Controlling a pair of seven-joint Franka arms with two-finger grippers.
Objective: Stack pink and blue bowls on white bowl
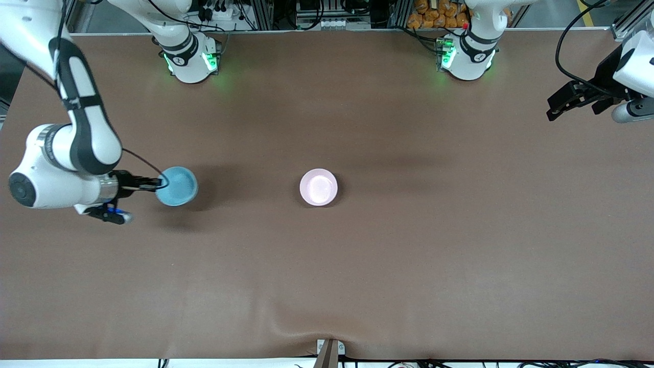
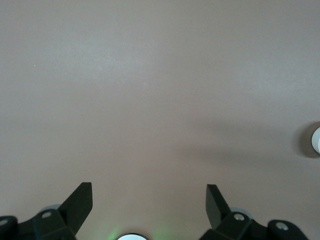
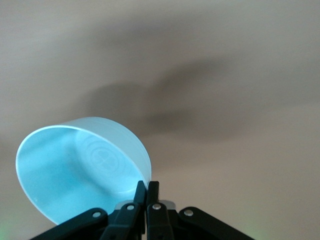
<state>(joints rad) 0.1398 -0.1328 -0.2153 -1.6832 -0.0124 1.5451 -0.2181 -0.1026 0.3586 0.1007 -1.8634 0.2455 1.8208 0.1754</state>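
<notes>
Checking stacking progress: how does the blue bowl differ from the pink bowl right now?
The blue bowl is pinched at its rim by the right gripper and tilted; the pink bowl sits upright and untouched. The blue bowl is toward the right arm's end, the pink mid-table. Both look alike in size and are round.

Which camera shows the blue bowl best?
The right wrist view: the blue bowl fills much of it, showing its inside, with the right pincer pinching its rim. The front view shows the whole bowl, small, toward the right arm's end of the table. The left wrist view misses it.
</notes>
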